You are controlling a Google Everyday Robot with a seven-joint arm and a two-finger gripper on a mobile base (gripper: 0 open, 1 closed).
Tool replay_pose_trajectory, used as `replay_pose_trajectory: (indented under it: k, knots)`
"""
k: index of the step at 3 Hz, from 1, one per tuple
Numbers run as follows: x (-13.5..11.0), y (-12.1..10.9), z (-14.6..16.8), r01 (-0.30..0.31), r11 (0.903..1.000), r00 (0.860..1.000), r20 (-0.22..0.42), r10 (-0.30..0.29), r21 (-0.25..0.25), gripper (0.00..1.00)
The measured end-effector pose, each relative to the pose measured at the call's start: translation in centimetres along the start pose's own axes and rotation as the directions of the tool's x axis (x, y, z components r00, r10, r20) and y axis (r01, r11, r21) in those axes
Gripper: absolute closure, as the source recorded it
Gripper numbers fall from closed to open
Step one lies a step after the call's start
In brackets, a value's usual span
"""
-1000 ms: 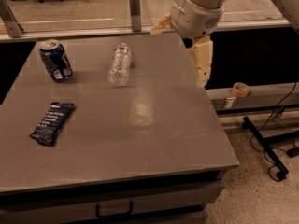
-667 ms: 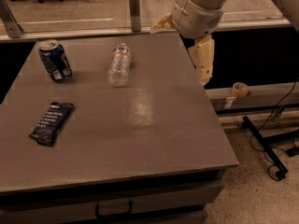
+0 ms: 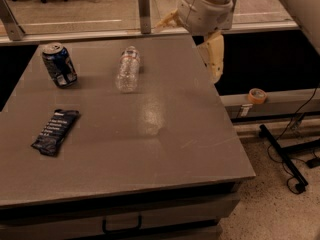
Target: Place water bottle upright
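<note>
The water bottle [image 3: 128,69] is clear and ribbed, with a white cap and a pale label band. It lies on its side on the grey table [image 3: 150,149], at the far middle, cap pointing away from me. My gripper [image 3: 214,60] hangs pointing down over the table's far right edge. It is well to the right of the bottle and touches nothing.
A blue soda can [image 3: 59,65] stands upright at the far left of the table. A black snack packet [image 3: 55,131] lies flat at the left. A roll of tape [image 3: 257,95] sits on a ledge right of the table. Cables and a stand base lie on the floor at right.
My gripper has shifted very slightly near the table's right edge. The bottle, can and packet have not moved.
</note>
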State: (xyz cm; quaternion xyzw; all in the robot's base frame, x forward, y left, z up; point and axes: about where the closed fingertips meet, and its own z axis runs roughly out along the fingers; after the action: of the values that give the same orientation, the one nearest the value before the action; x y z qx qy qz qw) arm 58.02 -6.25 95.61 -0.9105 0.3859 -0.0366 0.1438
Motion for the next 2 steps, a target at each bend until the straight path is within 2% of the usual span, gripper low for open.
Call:
replay_pose_trajectory:
  k: [1, 2]
  knots:
    - [1.4, -6.4, 4.7, 0.193, 0.981, 0.98, 0.048, -0.192, -0.017, 0.0]
    - [1.8, -12.3, 8.8, 0.367, 0.9302, 0.927, 0.08, -0.367, 0.021, 0.0]
